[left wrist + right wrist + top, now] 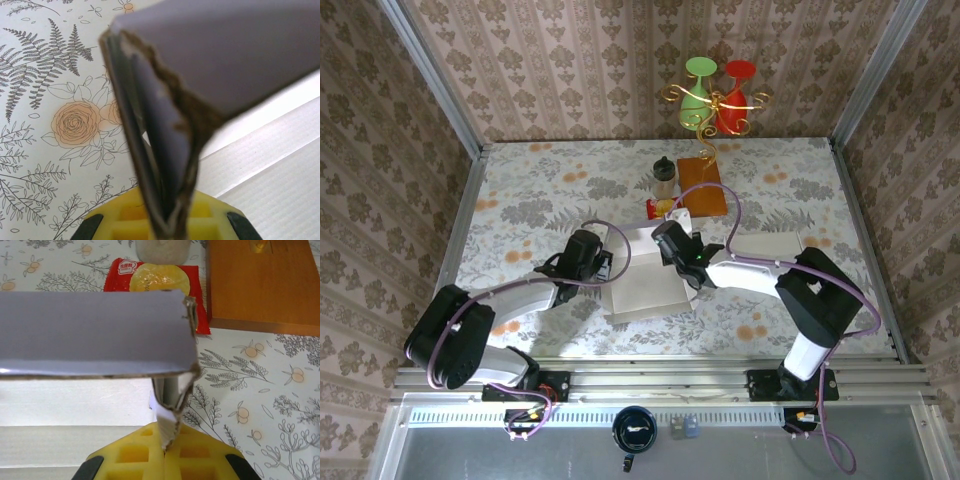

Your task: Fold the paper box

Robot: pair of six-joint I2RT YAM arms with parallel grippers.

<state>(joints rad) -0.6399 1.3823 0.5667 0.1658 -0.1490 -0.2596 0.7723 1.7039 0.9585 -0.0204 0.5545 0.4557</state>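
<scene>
Overhead; wrist close-ups; shared paper box (642,292)

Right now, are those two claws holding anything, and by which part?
Both hold the box. The left gripper pinches a folded wall on the box's left side; the right gripper pinches a wall corner at its far right.

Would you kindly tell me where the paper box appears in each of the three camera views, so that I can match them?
Top external: the paper box lies at the middle of the table, white, with flaps raised.
Left wrist: its grey flap fills the upper centre and right, the torn edge running down to the bottom centre.
Right wrist: a flap spans the upper left.
Shared landmark: the floral tablecloth beneath it.
</scene>
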